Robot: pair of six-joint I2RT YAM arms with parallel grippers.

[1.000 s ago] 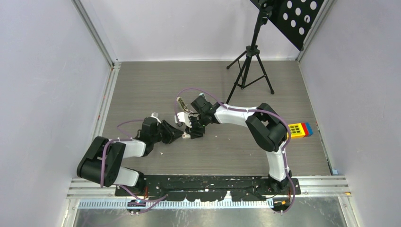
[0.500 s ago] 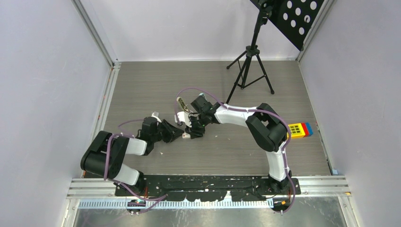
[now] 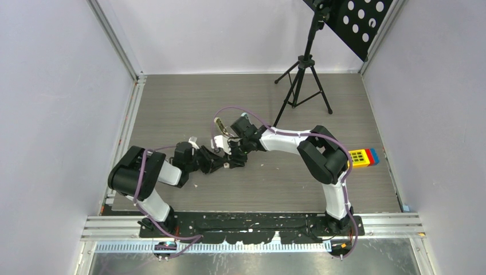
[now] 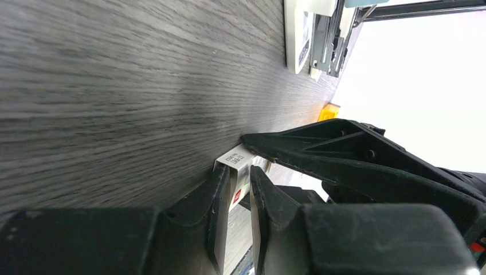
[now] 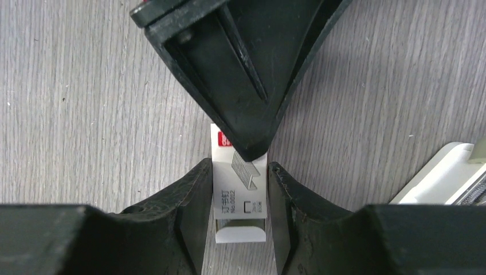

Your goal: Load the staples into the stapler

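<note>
a: where is the staple box (image 5: 238,212) sitting?
b: it is lying flat on the table (image 3: 172,103), caught between both arms, with the white stapler (image 5: 441,177) lying near it, looking open.
a: what is the right gripper (image 5: 239,166) doing?
b: it is opening slightly around the box's two long sides, with one pad on either side of the cardboard.
a: and the left gripper (image 4: 239,177)?
b: it is facing in from the opposite end, nearly closed, pinching the end with the red mark between its tips.
a: which step is going on?
b: i am reading it as opening the box: one arm bracing, the other working the end. no staple strip is showing, though a pale tongue is poking out at the right gripper's end.
a: what is the next move asking for?
b: probably a steady pull apart along the box's length, the right grip holding firmly without crushing the cardboard, then carrying a strip over to the stapler.
</note>
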